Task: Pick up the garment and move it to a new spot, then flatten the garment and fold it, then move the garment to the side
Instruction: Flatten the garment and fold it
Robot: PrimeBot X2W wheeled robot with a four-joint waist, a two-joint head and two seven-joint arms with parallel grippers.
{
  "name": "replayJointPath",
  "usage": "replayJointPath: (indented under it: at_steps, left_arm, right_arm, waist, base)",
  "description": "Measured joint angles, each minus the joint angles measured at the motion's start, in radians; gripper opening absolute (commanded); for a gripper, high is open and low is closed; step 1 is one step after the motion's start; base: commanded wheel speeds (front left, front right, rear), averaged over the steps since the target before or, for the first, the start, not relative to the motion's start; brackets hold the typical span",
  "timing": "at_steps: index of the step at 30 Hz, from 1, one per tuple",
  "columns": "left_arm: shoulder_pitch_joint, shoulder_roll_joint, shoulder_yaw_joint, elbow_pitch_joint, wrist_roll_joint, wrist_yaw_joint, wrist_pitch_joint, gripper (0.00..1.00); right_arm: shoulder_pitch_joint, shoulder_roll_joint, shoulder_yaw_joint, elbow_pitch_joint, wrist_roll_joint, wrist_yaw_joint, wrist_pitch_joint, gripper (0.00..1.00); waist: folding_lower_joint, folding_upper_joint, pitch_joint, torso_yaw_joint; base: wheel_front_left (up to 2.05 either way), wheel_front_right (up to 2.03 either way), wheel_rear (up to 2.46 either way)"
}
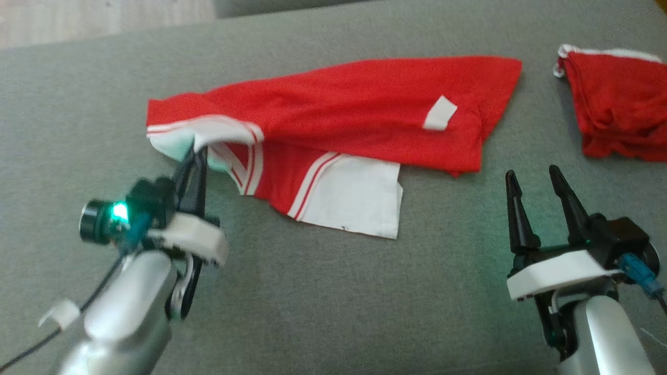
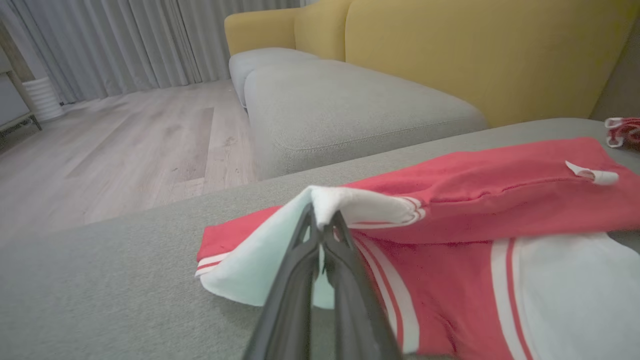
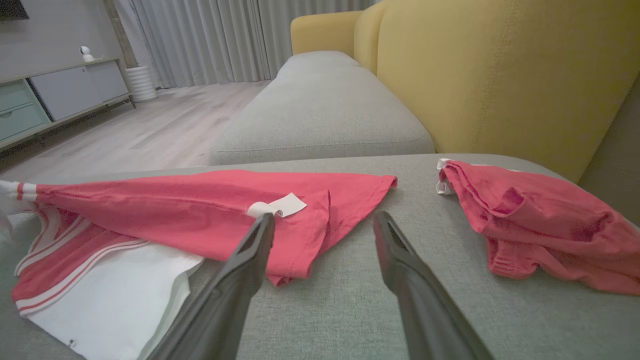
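Note:
The garment (image 1: 333,114) is a red shirt with white panels and stripes, spread crumpled across the grey cushion (image 1: 333,291); it also lies in the left wrist view as the garment (image 2: 465,200) and in the right wrist view as the garment (image 3: 190,210). My left gripper (image 1: 197,152) is shut on the garment's white sleeve edge at its left end, which is lifted a little; the left gripper (image 2: 322,225) pinches that white fold. My right gripper (image 1: 531,177) hovers open to the right of the garment, near its lower right corner. The right gripper (image 3: 324,225) has nothing between its fingers.
A second red cloth with a white edge (image 1: 617,104) lies bunched at the far right of the cushion, also seen as the red cloth (image 3: 540,225). A yellow sofa back (image 3: 500,75) rises behind. Wooden floor (image 2: 125,140) lies beyond the cushion's far edge.

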Motion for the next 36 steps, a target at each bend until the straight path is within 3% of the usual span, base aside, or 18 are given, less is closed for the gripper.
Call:
replayJointPath:
  at_steps: [4,9,13,17,25,27,28,29,36]
  left_arm:
    - [0.108,0.087,-0.028,-0.154,0.028,0.035,0.062,0.0]
    - [0.226,0.22,-0.034,-0.405,0.047,0.109,0.162,0.0]
    - [0.312,0.274,-0.042,-0.546,0.05,0.162,0.236,0.0]
    - [0.376,0.263,-0.083,-0.57,0.048,0.175,0.266,0.0]
    - [0.384,0.125,-0.126,-0.428,0.0,0.141,0.21,0.0]
    - [0.383,0.095,-0.137,-0.388,-0.006,0.132,0.19,0.39]
    - [0.382,0.079,-0.137,-0.37,-0.008,0.124,0.177,0.77]
    - [0.38,0.067,-0.138,-0.355,-0.008,0.12,0.165,1.0]
    - [0.358,0.002,-0.131,-0.307,-0.026,0.116,0.069,1.0]
  right_arm:
    - [0.032,0.0,-0.011,0.002,0.0,0.0,0.003,1.0]
    - [0.081,0.0,-0.02,0.001,0.0,0.0,0.012,1.0]
    - [0.086,0.0,-0.021,-0.004,0.0,0.0,0.013,1.0]
    - [0.091,0.0,-0.022,-0.004,0.0,0.0,0.021,1.0]
    - [0.095,0.0,-0.022,-0.006,-0.002,0.0,0.03,1.0]
    - [0.094,0.0,-0.022,-0.006,-0.002,0.0,0.031,1.0]
    - [0.094,0.0,-0.022,-0.006,-0.002,0.0,0.031,1.0]
    - [0.094,0.0,-0.022,-0.006,-0.004,0.0,0.031,1.0]
    - [0.081,0.0,-0.032,0.028,-0.018,0.0,0.031,1.0]
  waist:
    - [-0.0001,0.0,-0.045,0.029]
    - [-0.0002,0.0,-0.089,0.061]
    - [-0.0002,0.0,-0.099,0.072]
    - [-0.0001,0.0,-0.094,0.068]
    - [0.0,0.0,-0.08,0.054]
    - [0.0,0.0,-0.077,0.052]
    - [0.0,0.0,-0.076,0.052]
    - [0.0001,0.0,-0.076,0.052]
    - [0.0,0.0,-0.089,0.073]
  base:
    - [0.0,0.0,0.0]
    - [0.0,0.0,0.0]
    - [0.0,0.0,0.0]
    - [0.0,0.0,0.0]
    - [0.0,0.0,0.0]
    - [0.0,0.0,0.0]
    - [0.0,0.0,0.0]
    - [0.0,0.0,0.0]
    - [0.0,0.0,0.0]
